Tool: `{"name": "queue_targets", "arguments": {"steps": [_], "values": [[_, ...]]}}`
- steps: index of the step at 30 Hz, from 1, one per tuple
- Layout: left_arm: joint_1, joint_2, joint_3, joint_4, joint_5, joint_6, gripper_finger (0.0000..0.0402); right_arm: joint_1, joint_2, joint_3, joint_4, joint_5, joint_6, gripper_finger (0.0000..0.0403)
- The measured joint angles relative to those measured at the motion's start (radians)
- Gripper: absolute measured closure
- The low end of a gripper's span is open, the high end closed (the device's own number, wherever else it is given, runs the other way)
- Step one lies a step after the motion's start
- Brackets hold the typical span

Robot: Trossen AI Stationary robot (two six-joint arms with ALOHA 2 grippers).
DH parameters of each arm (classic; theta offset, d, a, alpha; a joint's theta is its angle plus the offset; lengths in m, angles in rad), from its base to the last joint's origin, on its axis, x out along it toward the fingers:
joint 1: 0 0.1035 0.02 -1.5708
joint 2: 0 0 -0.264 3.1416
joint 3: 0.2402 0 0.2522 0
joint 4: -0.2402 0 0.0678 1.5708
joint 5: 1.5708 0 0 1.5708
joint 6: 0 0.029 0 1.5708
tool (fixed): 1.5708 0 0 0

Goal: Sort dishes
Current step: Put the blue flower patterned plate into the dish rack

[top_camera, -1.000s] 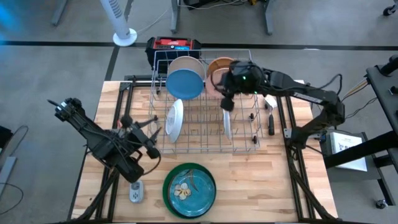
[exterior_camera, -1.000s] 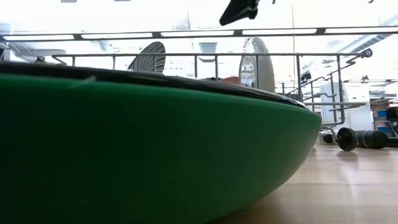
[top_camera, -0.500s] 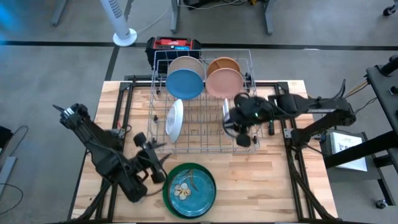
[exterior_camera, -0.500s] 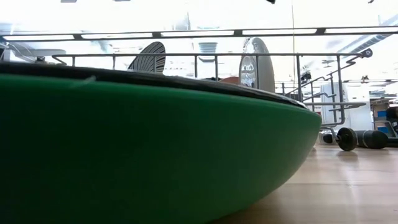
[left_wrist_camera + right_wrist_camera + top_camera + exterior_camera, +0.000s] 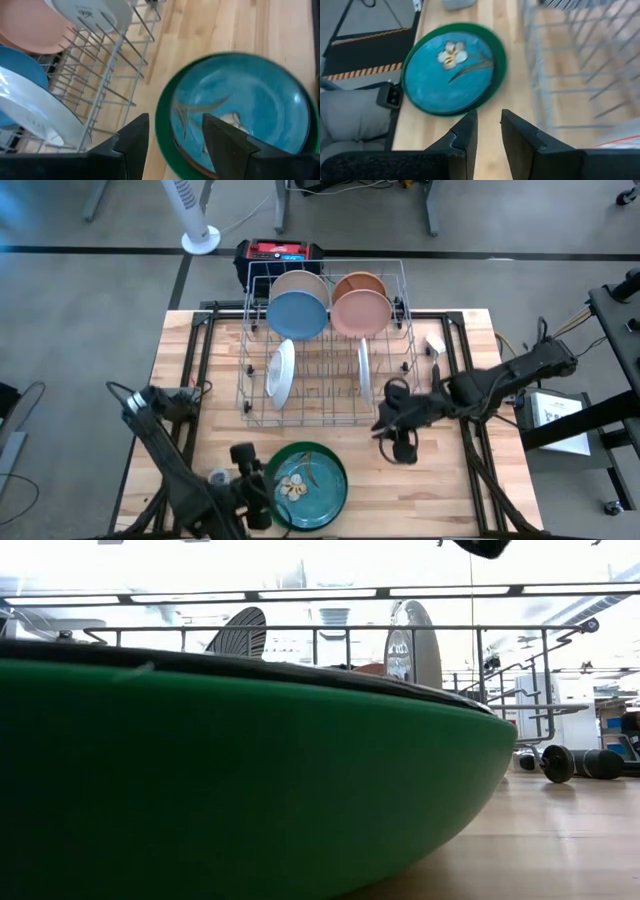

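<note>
A large green plate with a blue, flower-painted plate on it lies flat on the table near its near edge; it fills the low view (image 5: pixel 250 770). In the wire rack (image 5: pixel 325 350) stand on edge a blue dish (image 5: pixel 298 315), a cream one (image 5: pixel 300 280), a pink one (image 5: pixel 360 312), a tan one (image 5: pixel 358 280) and two white plates (image 5: pixel 282 372) (image 5: pixel 364 370). My left gripper (image 5: pixel 175 145) is open high above the green plate's left rim (image 5: pixel 162 125). My right gripper (image 5: pixel 490 145) is open and empty over the table to the right of the green plate (image 5: pixel 452 70).
A small grey gadget (image 5: pixel 217 477) lies left of the green plate, beside my left gripper. A red and black box (image 5: pixel 280 252) stands behind the rack. A black tool (image 5: pixel 436 375) lies right of the rack. Bare wood shows at the table's near right.
My right gripper has left the pink dish at the rack's far right and gone over the rack toward the table's near edge, coming down in front of the rack. My left gripper has gone toward the near edge and right, to high above the green plate's left rim.
</note>
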Motion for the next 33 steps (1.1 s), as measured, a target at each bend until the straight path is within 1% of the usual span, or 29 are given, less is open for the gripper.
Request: {"name": "queue_targets", "arguments": {"steps": [3, 6, 11, 18, 21, 25, 31, 33], "values": [[-0.029, 0.085, 0.075, -0.092, 0.0, -0.094, 0.0229, 0.045, 0.016, -0.056, 0.068, 0.011, 0.057, 0.0317], [-0.047, 0.162, 0.155, -0.158, 0.007, -0.205, 0.0229, 0.077, 0.03, -0.102, 0.14, 0.046, 0.106, 0.031], [-0.062, 0.268, 0.285, -0.155, 0.044, -0.237, 0.0236, 0.11, 0.055, -0.165, 0.25, 0.068, 0.163, 0.0292], [-0.081, 0.389, 0.442, -0.156, 0.091, -0.274, 0.0247, 0.148, 0.104, -0.225, 0.384, 0.079, 0.181, 0.0258], [-0.087, 0.413, 0.457, -0.157, 0.093, -0.309, 0.0247, 0.157, 0.151, -0.237, 0.451, 0.079, 0.183, 0.0245], [-0.092, 0.434, 0.446, -0.157, 0.109, -0.377, 0.0247, 0.158, 0.235, -0.233, 0.51, 0.082, 0.183, 0.0233], [-0.099, 0.436, 0.399, -0.157, 0.126, -0.484, 0.0247, 0.165, 0.381, -0.173, 0.527, 0.18, 0.187, 0.0229], [-0.099, 0.436, 0.378, -0.153, 0.14, -0.501, 0.0247, 0.165, 0.422, -0.152, 0.525, 0.194, 0.186, 0.023]]}}
